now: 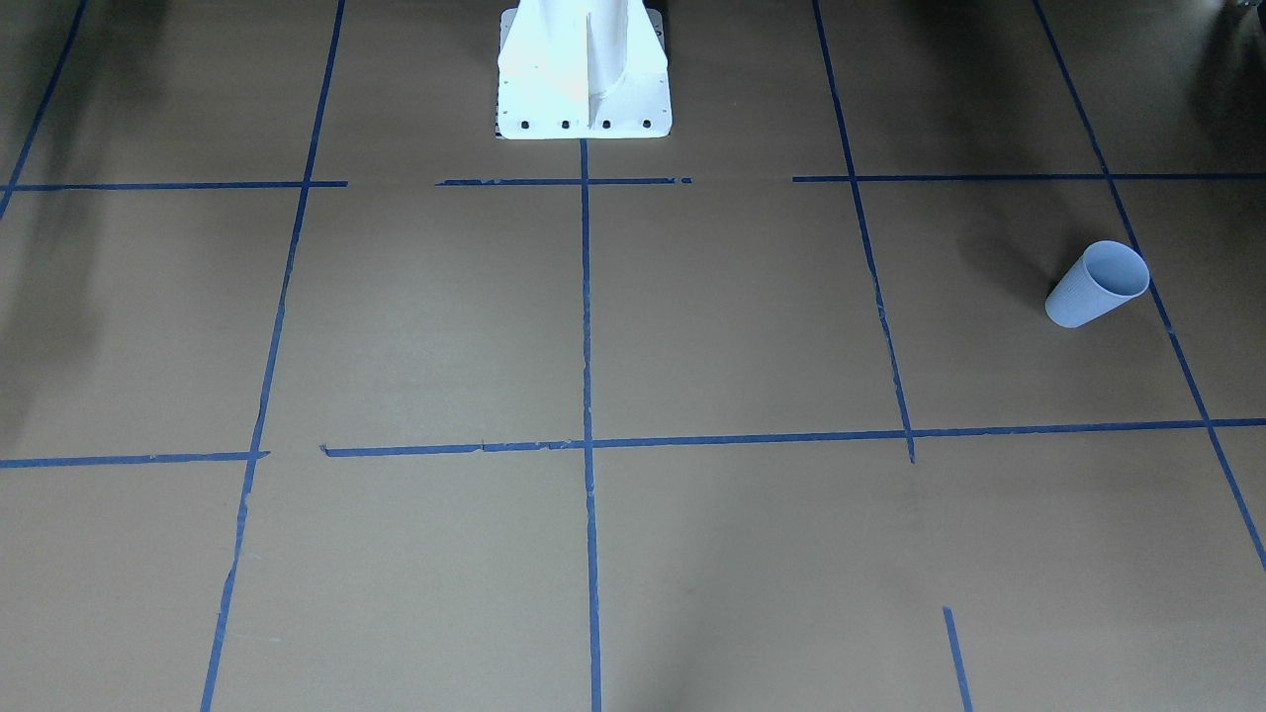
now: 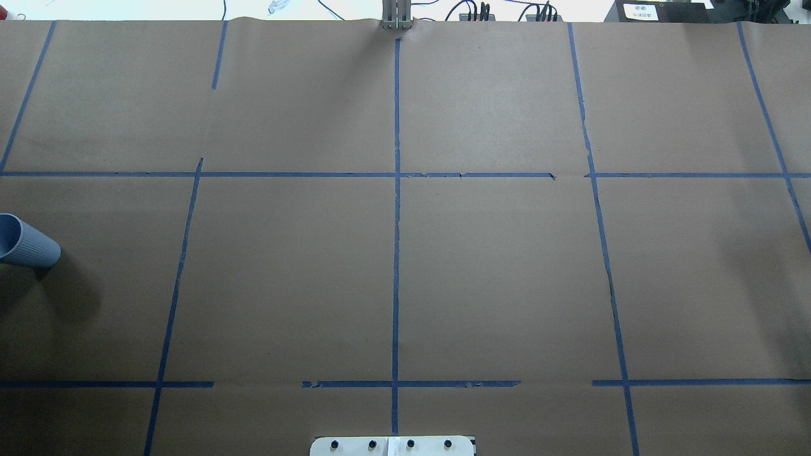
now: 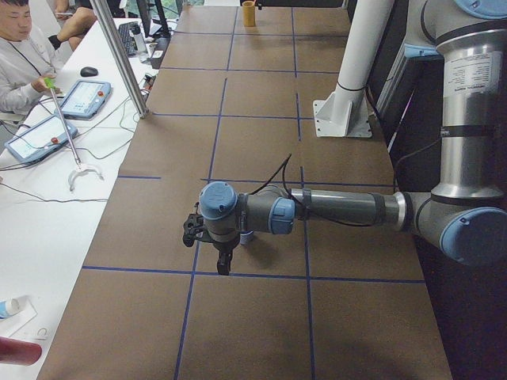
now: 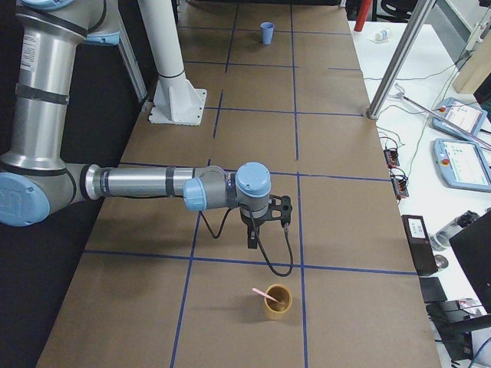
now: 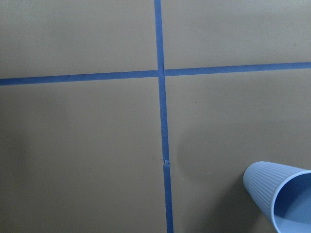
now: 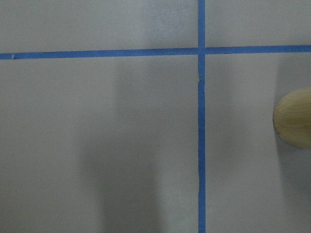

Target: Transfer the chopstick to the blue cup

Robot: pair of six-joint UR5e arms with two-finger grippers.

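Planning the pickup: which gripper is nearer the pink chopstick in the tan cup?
Right. The right gripper hangs beside the tan cup holding the pink chopstick; the left gripper is at the opposite end of the table, by the ribbed blue cup.

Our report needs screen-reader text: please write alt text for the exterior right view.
The right arm stretches over a brown table taped in a blue grid, the right gripper pointing down. Nearer the camera stands a tan cup holding a pink chopstick; a blue cup stands at the far end.
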